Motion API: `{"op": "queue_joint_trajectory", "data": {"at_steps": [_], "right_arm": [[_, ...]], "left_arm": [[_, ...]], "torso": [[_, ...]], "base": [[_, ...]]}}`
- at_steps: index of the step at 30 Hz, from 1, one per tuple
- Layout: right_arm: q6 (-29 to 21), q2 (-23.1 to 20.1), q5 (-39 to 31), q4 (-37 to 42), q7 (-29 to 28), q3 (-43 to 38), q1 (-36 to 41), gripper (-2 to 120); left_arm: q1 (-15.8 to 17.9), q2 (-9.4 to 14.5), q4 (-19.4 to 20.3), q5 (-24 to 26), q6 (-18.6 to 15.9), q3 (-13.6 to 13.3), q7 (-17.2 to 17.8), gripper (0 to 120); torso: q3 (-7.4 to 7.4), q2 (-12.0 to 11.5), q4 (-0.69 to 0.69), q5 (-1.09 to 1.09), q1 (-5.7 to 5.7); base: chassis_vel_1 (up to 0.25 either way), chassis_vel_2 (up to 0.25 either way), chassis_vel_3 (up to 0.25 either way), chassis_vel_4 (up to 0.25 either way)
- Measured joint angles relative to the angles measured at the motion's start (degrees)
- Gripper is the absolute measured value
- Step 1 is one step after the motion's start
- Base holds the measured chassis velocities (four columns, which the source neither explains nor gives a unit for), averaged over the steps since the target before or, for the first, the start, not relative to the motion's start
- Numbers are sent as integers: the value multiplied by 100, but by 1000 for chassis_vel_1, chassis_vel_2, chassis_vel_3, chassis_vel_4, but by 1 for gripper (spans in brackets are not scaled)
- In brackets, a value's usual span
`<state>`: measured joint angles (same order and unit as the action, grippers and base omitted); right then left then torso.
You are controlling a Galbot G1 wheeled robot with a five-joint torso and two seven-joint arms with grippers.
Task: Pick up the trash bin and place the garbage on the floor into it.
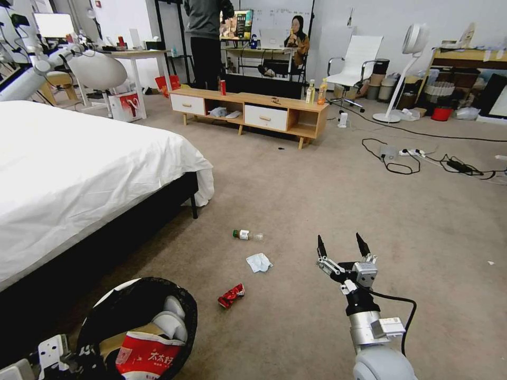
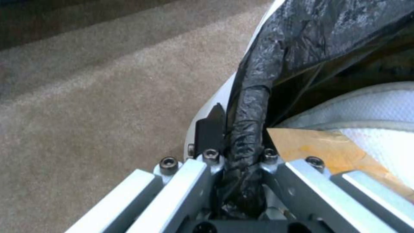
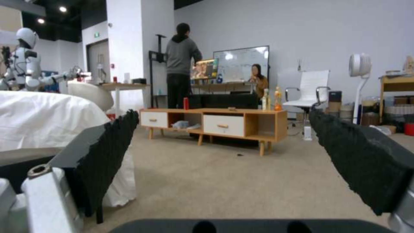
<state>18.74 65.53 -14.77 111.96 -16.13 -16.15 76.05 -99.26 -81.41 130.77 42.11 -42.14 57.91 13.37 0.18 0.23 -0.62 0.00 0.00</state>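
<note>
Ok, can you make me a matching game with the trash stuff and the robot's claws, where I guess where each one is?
Things:
1. small bottle
2. white tissue
3. red snack packet
4. left gripper

Places or states:
A. inside the trash bin
B. clamped on the bin's black bag rim
C. lying on its side on the carpet, farthest from the bin
D. crumpled on the carpet between the bottle and the crushed red piece

Pairs: 1-C, 2-D, 3-A, 4-B
</note>
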Motion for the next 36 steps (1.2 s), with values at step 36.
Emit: {"op": "queue_joint_trajectory", "data": {"at_steps": [36], "right_arm": [[68,7,25,-64,32,59,32,100]], "left_arm": [[-16,-16,16,-7,0,-17,-3,1]], "torso": [[1,0,-1,0,0]], "base": [[-104,105,107,-104]]}}
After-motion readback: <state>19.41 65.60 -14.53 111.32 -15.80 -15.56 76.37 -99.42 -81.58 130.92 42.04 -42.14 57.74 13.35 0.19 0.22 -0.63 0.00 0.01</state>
